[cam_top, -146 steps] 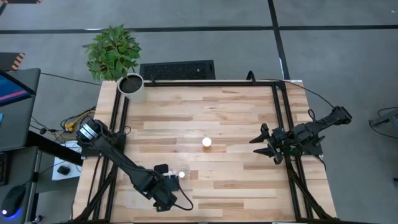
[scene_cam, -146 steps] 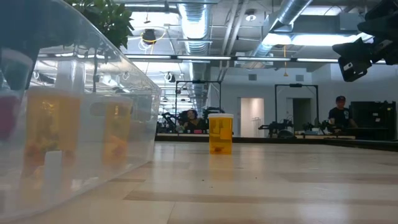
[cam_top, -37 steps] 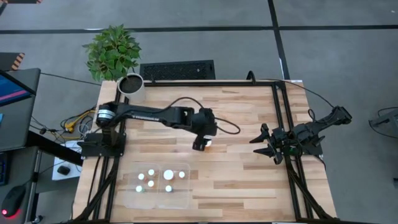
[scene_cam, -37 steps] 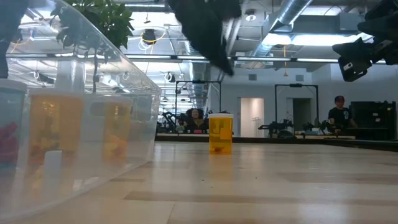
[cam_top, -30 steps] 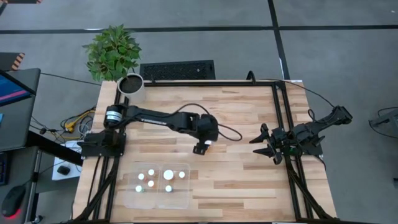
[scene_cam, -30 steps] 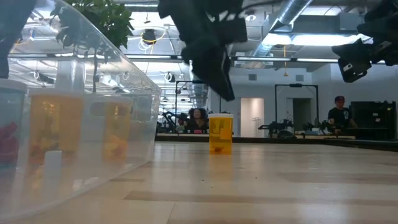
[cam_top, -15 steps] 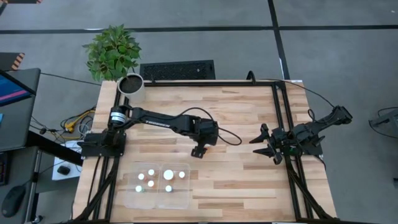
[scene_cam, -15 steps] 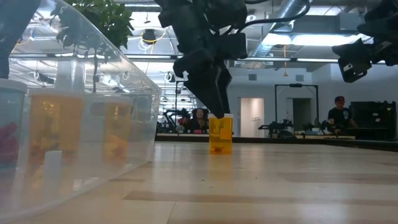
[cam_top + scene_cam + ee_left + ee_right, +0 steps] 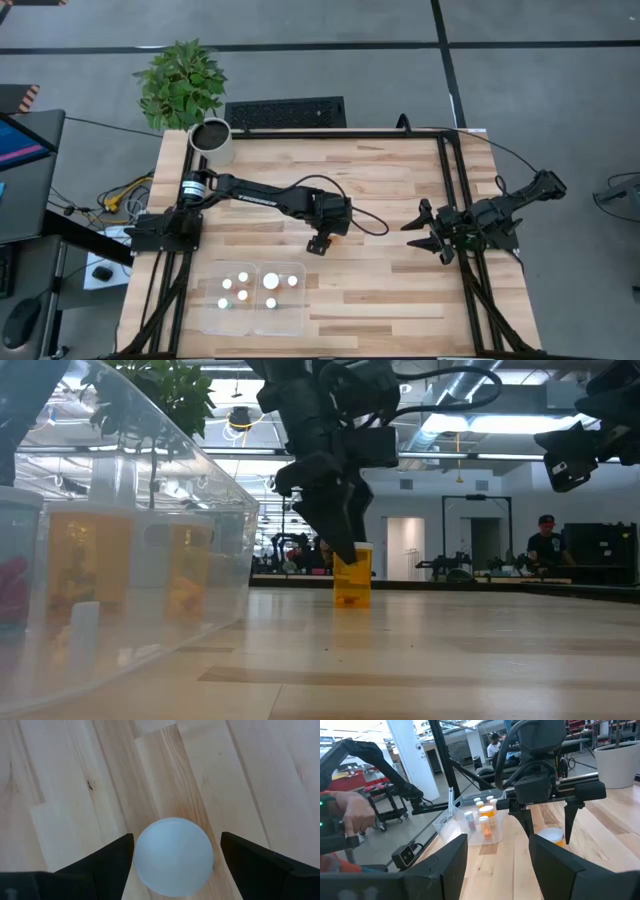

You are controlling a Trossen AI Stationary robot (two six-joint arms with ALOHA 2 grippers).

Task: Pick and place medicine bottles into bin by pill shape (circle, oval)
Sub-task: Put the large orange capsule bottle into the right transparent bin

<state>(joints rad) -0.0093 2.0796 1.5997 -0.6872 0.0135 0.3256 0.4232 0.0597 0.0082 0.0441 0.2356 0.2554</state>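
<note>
Left hand (image 9: 172,847) lowered, one bottle (image 9: 173,856)

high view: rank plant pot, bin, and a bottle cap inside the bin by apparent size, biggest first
1. bin: its two compartments take up the most area by far.
2. plant pot: round rim, far smaller than the bin.
3. bottle cap in the bin: the smallest, a small white dot.

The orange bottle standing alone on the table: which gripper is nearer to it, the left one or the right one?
Left. The left gripper is directly over the orange bottle, one open finger on each side of its white cap. The right gripper waits apart, near the table's right edge.
</note>
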